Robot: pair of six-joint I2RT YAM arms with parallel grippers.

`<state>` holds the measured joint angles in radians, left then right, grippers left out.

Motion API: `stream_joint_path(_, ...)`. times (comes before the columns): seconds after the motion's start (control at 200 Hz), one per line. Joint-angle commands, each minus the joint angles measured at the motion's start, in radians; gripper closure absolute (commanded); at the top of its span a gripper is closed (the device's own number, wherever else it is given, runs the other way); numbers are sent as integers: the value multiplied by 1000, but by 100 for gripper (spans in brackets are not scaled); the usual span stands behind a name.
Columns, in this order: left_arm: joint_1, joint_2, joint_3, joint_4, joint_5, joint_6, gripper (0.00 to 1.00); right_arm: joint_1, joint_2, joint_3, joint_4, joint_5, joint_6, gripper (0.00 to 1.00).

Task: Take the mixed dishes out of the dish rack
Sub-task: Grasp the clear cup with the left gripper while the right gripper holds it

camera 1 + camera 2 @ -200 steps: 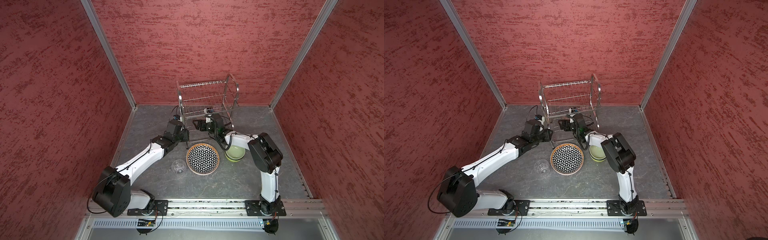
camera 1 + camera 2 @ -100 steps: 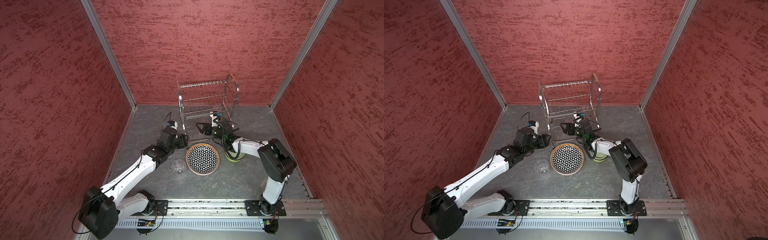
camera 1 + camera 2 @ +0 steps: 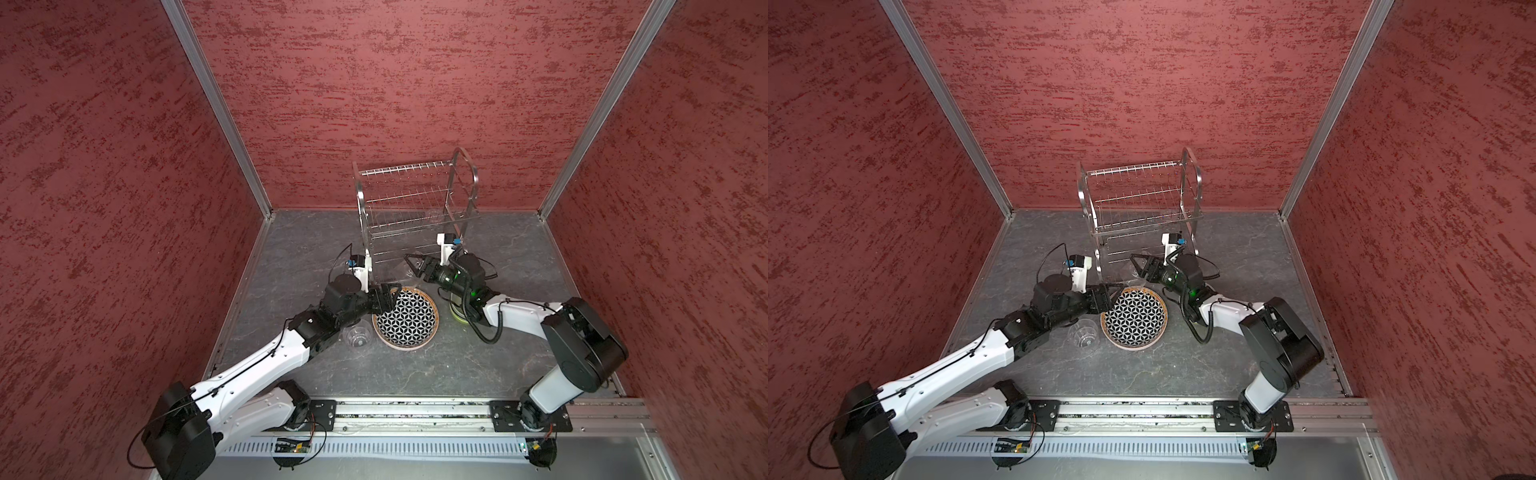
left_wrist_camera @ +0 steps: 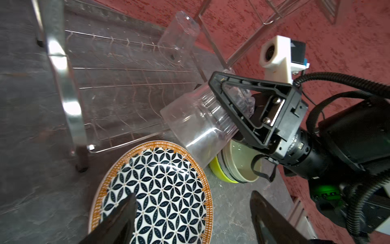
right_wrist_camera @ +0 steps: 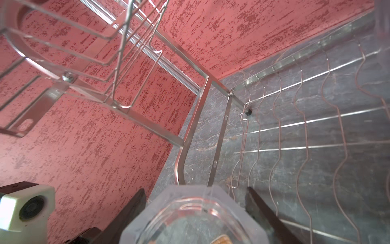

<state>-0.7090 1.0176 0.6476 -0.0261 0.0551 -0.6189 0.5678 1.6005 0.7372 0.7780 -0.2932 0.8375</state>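
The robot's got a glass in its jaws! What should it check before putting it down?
1. Jaws of the right gripper shut on the held tumbler: ok.
2. Wires of the dish rack clear of the held tumbler: cannot tell.
3. Bare table in front of the geometric plate to set it on: ok.
4. Jaws of the left gripper open and empty: ok.
5. Path clear of the left gripper: probably not ok, it hangs over the plate's rim near the held tumbler.
6. Whole dish rack unloaded: not ok, a second tumbler is inside.
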Motion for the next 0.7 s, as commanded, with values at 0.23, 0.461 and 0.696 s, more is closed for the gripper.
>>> stream_joint_path(0.23,-12,72,-30,294,139,-77,22,1,-112,-79,179,-18,129,87)
stream_joint_path(0.461,-12,141,8,426,203,-107,39,1,-127,-116,278,-56,235,87)
stream_joint_path(0.696,-17,202,39,581,242,-166,59,1,-142,-152,355,-66,301,87)
